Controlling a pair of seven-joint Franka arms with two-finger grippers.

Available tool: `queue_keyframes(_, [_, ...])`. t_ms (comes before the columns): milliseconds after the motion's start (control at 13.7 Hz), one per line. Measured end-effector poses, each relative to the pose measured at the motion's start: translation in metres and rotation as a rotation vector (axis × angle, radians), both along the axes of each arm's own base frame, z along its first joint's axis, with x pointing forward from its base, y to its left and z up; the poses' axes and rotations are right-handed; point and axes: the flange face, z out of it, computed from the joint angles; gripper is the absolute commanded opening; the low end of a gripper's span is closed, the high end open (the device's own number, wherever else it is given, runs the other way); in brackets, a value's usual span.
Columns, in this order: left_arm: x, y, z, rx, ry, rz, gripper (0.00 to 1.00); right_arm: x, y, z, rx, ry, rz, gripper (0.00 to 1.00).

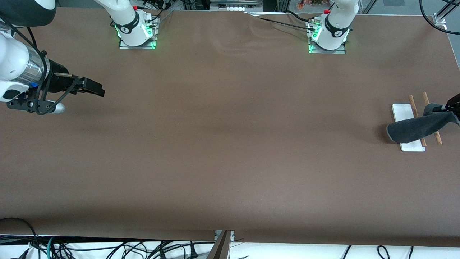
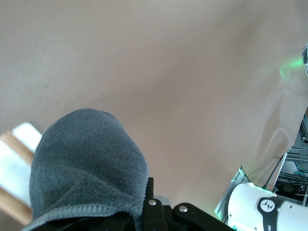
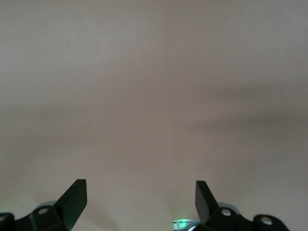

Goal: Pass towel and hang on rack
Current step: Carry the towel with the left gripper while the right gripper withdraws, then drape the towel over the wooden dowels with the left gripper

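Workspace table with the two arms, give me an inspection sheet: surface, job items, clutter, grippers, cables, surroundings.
Surface: brown table cover, slightly wrinkled between the arm bases.
Job's things: rack at the left arm's end of the table, white base and two brown rods showing; grey towel held above it, one end pinched.
Clutter: nothing seen.
Grippers: left gripper shut on the towel over the rack; right gripper open, empty, waiting over the right arm's end of the table.
Cables: black leads at both arm bases; a tangle below the table edge nearest the front camera.
Surroundings: metal framing past the bases; nothing else clear.
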Motion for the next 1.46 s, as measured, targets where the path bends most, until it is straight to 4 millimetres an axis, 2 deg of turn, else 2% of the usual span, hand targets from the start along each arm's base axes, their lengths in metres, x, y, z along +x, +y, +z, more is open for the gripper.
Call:
queue_keyframes(146, [-0.018, 0.027, -0.023, -0.011, 0.016, -0.005, 0.0, -0.013, -0.001, -0.002, -0.016, -0.018, 0.01, 0.99])
queue_keyframes(366, [-0.038, 0.055, -0.032, 0.011, 0.031, 0.002, 0.0, -0.027, 0.002, 0.007, -0.051, -0.047, 0.033, 0.99])
queue_keyframes(585, [-0.049, 0.085, -0.04, 0.06, -0.025, 0.003, 0.0, -0.027, 0.002, 0.009, -0.064, -0.057, 0.044, 0.99])
queue_keyframes(732, [-0.053, 0.102, -0.058, 0.08, -0.06, 0.006, 0.0, -0.026, 0.001, 0.008, -0.063, -0.062, 0.058, 0.99])
queue_keyframes(1098, [-0.057, 0.121, -0.101, 0.103, -0.088, 0.018, 0.0, -0.023, 0.003, 0.014, -0.061, -0.094, 0.066, 0.99])
queue_keyframes(1390, [-0.067, 0.138, -0.13, 0.116, -0.094, 0.046, 0.0, -0.022, 0.008, 0.023, -0.064, -0.12, 0.076, 0.99])
queue_keyframes(1463, [-0.069, 0.14, -0.136, 0.113, -0.091, 0.049, 0.38, -0.021, 0.008, 0.026, -0.066, -0.127, 0.076, 0.99])
